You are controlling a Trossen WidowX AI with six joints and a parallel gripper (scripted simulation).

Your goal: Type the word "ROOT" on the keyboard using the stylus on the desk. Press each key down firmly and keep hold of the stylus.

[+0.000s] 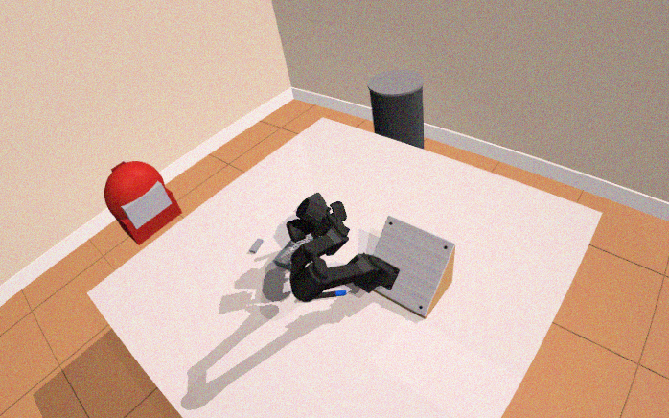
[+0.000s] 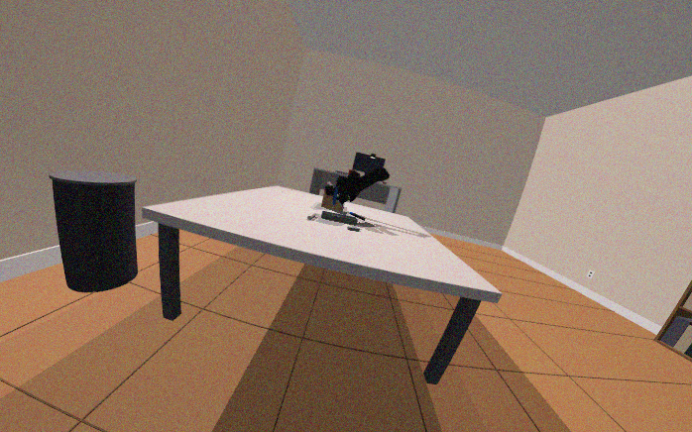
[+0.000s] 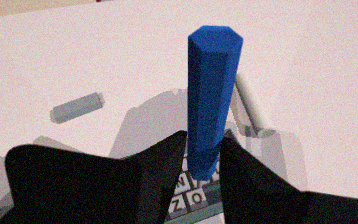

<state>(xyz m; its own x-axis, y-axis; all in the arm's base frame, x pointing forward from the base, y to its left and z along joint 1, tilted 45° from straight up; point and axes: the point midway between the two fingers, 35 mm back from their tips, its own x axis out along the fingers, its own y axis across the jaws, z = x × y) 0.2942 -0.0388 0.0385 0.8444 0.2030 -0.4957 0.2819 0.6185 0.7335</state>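
The blue hexagonal stylus stands nearly upright between the two black fingers of my gripper, which is shut on it. The keyboard has a dark green-grey case and light keys and lies below the fingers. In the wrist view the keys N, Z and O show near the stylus's lower part; the fingers hide much of the rest. Whether the stylus tip touches a key cannot be told. In the top view the arm covers the gripper and part of the keyboard.
A small grey block lies beside the keyboard. A pale cylinder lies at its other side. A black pen with a blue end lies by the arm. A wedge with a grey sloping panel stands near the arm's base.
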